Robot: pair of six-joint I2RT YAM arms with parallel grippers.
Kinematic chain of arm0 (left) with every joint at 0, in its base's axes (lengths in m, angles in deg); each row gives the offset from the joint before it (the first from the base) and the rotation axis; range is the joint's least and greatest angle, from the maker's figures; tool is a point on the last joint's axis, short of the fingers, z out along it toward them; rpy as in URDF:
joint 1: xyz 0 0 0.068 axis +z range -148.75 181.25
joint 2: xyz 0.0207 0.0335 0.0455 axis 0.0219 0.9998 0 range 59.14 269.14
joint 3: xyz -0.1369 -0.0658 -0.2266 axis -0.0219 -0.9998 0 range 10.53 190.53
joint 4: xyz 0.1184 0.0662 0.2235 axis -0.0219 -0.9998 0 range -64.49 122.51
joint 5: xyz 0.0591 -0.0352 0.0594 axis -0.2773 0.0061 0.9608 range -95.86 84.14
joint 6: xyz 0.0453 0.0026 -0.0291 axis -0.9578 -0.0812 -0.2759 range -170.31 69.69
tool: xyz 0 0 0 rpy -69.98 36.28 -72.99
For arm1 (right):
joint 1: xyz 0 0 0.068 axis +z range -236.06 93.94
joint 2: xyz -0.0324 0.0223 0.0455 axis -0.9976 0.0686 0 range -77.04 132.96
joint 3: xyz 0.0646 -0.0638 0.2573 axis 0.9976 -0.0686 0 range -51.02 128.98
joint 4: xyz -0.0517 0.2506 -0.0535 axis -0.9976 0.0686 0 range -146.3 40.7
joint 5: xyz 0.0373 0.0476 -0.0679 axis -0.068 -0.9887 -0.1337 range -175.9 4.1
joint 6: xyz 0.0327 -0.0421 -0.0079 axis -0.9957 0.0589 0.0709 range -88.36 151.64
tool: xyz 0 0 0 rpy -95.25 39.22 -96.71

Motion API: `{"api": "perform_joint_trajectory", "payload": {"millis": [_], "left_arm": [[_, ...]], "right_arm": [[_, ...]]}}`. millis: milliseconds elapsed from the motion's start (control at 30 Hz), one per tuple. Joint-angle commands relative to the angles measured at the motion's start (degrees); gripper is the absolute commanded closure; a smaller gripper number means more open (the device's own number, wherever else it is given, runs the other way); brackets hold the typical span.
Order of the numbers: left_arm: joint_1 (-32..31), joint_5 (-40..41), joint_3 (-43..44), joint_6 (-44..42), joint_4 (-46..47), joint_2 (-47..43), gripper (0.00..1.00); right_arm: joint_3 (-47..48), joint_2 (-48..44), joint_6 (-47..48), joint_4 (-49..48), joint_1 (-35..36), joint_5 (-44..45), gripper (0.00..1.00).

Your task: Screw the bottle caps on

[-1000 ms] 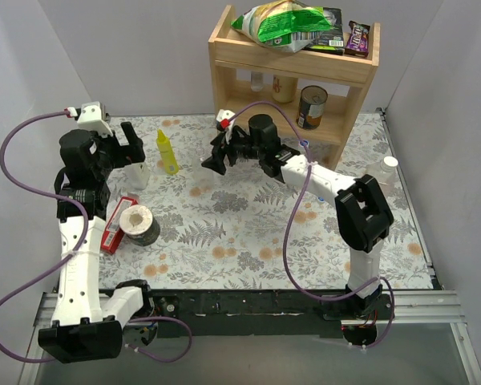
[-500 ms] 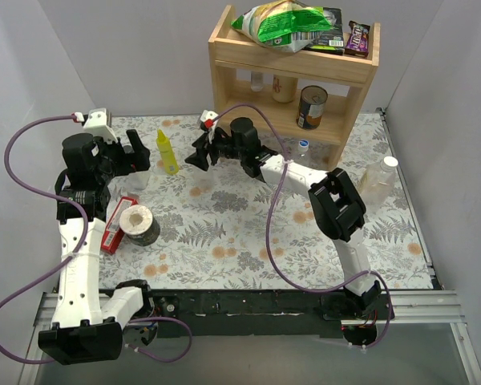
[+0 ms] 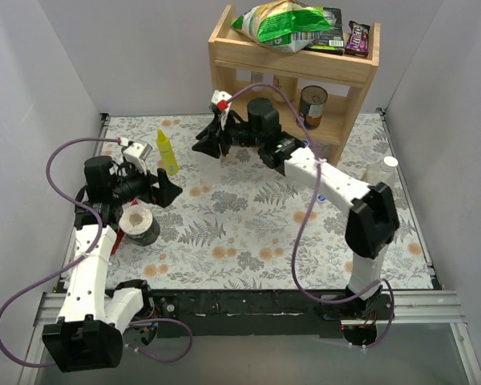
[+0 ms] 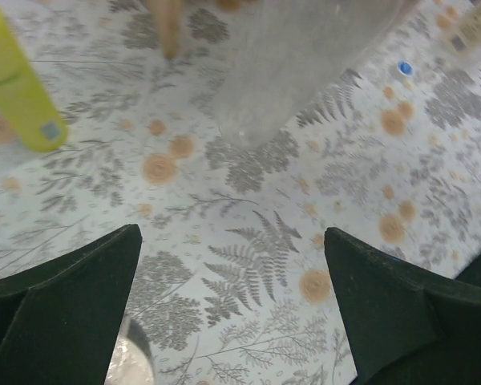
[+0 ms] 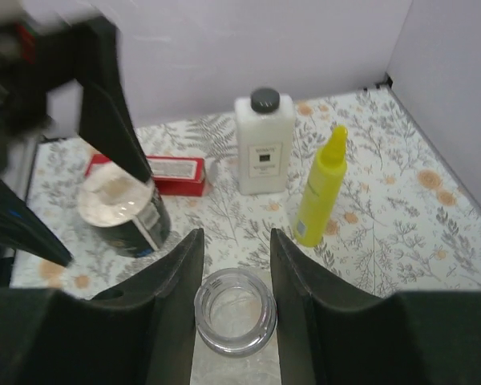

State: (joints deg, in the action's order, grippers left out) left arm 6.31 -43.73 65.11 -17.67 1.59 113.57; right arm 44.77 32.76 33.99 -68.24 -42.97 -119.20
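The right tool (image 5: pixel 234 237) clamps the clear uncapped plastic bottle (image 5: pixel 235 311); best held steady while the left tool (image 4: pixel 231 234), spread empty, fetches the small round blue cap (image 4: pixel 405 68).

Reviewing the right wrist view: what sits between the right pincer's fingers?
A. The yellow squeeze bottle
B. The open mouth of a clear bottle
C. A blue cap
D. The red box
B: the right wrist view shows the round, uncapped mouth of a clear bottle flanked closely by the fingers of the right pincer, while the yellow squeeze bottle and the red box are farther off on the table.
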Motion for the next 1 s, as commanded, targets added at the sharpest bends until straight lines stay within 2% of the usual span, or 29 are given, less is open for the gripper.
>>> {"api": "perform_joint_trajectory", "payload": {"millis": [0, 67, 167, 267, 300, 400, 600, 800, 967], "left_arm": [[-4.3, -14.3, -3.4, -5.4, 5.5, -4.5, 0.02], [-9.2, -11.6, -3.6, -3.3, 6.5, -3.6, 0.02], [-13.0, -12.1, -2.4, 1.1, 10.1, -2.3, 0.02], [-15.7, -12.0, -2.6, 4.1, 12.5, -1.3, 0.02], [-16.0, -11.7, -3.9, 4.5, 13.3, -1.4, 0.02], [-16.3, -10.6, -5.8, 7.4, 17.6, -2.4, 0.02], [-19.2, -8.5, -5.5, 6.8, 19.9, 1.1, 0.02], [-21.7, -10.6, -6.8, 6.2, 25.2, 4.4, 0.02], [-22.2, -13.0, -6.3, 4.7, 24.7, 5.4, 0.12]], "right_arm": [[2.1, -12.1, -1.9, 9.8, -0.7, -4.0, 0.99], [-0.5, -14.8, -4.4, 7.7, -1.1, -6.2, 0.99], [-1.4, -17.1, -8.1, 8.0, -1.1, -8.1, 0.99], [-5.7, -19.2, -11.0, 4.4, -1.0, -8.5, 0.99], [-6.7, -19.9, -11.1, 2.1, -1.0, -9.8, 0.99], [-6.1, -19.7, -10.3, 3.7, -0.5, -8.5, 0.99], [-5.5, -19.0, -12.3, 0.9, 0.9, -9.7, 0.99], [-7.2, -18.9, -16.1, -5.1, 1.8, -10.3, 0.99], [-7.9, -18.7, -16.2, -6.9, 2.0, -10.5, 0.99]]}}
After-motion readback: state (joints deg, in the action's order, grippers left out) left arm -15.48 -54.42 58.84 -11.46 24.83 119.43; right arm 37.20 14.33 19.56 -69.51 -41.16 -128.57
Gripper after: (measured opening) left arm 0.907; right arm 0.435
